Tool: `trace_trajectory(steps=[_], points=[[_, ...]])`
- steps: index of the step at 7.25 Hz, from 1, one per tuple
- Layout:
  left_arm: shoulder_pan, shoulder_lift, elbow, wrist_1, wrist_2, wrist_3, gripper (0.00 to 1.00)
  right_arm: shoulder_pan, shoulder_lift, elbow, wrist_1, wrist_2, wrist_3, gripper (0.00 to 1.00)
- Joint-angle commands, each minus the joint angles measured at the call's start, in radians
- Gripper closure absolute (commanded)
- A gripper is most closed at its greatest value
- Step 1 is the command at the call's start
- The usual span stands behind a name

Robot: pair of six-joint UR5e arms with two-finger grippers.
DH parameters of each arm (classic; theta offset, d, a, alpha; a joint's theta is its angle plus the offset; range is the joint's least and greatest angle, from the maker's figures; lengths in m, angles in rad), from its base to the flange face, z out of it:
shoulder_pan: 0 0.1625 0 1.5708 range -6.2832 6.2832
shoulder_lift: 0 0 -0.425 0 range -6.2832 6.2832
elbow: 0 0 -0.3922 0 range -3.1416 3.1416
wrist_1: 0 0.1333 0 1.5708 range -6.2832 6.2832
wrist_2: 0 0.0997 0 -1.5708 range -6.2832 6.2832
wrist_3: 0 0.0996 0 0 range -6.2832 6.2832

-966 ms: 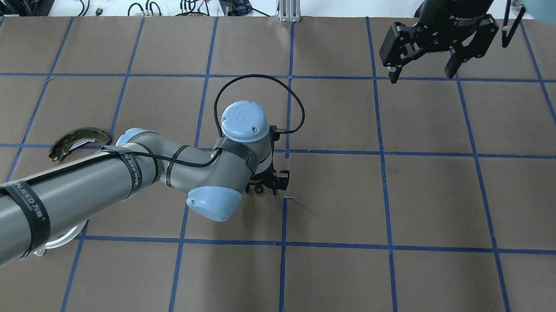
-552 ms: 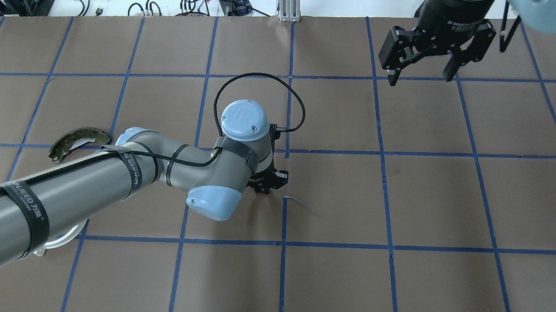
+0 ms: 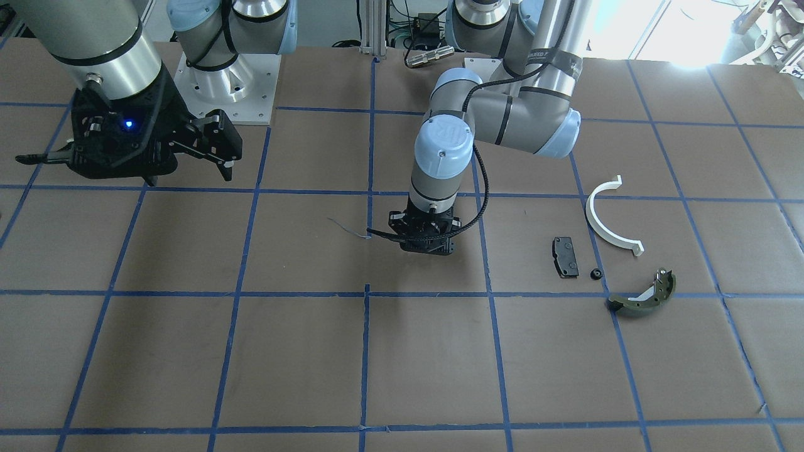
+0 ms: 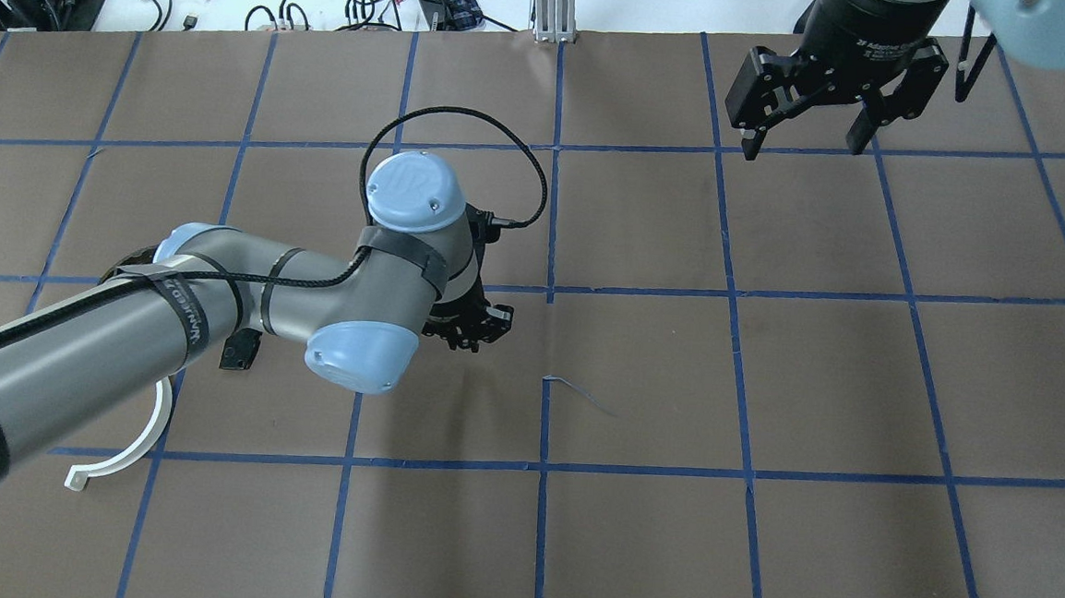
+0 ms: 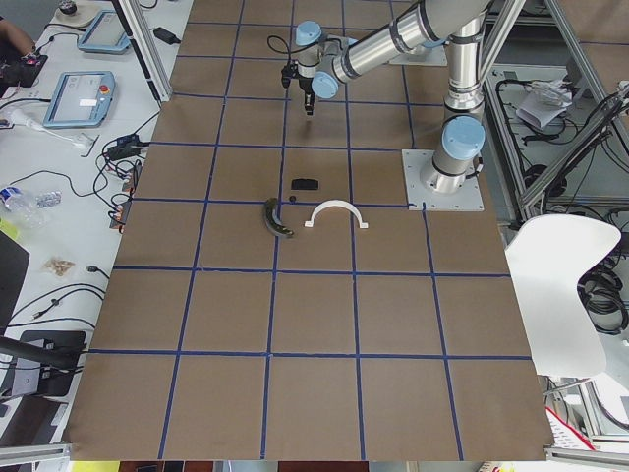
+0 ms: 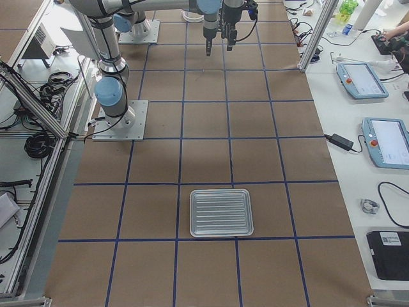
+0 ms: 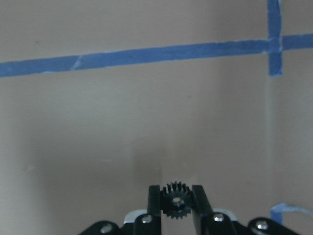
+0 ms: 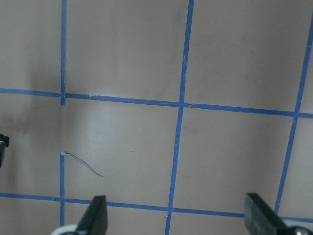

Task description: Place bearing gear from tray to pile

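My left gripper is shut on a small black toothed bearing gear and holds it just above the brown table. It hangs near the table's middle in the overhead view and in the front view. The pile lies to its side: a white half-ring, a black pad and an olive brake shoe. A tiny black part lies among them. My right gripper is open and empty, high at the far right. The silver ribbed tray looks empty.
In the overhead view my left arm hides the brake shoe; the half-ring and the pad show beside it. A loose curl of blue tape lies near the table's middle. Cables and tools lie beyond the far edge.
My left arm has swung left, toward the pile, with the gear newly gripped, and now covers the brake shoe in the overhead view. The right gripper has barely moved.
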State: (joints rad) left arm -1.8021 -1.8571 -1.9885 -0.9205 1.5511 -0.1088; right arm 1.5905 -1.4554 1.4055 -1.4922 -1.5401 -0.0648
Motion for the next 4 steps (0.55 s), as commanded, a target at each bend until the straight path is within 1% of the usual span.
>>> trace_trajectory(steps=[1,2,3,4], points=[[0.172,0.08,-0.009,-0.118,0.007,0.174,1.0,-0.015,-0.006,0.012,0.009,0.017,0.019,0.0],[0.27,0.102,-0.01,-0.145,0.035,0.201,1.0,-0.015,-0.008,0.039,-0.002,0.017,0.02,0.0],[0.355,0.107,-0.024,-0.147,0.059,0.313,1.0,-0.015,-0.026,0.047,-0.005,0.015,0.022,0.0],[0.427,0.117,-0.061,-0.14,0.079,0.398,1.0,-0.015,-0.03,0.049,-0.005,0.014,0.02,0.0]])
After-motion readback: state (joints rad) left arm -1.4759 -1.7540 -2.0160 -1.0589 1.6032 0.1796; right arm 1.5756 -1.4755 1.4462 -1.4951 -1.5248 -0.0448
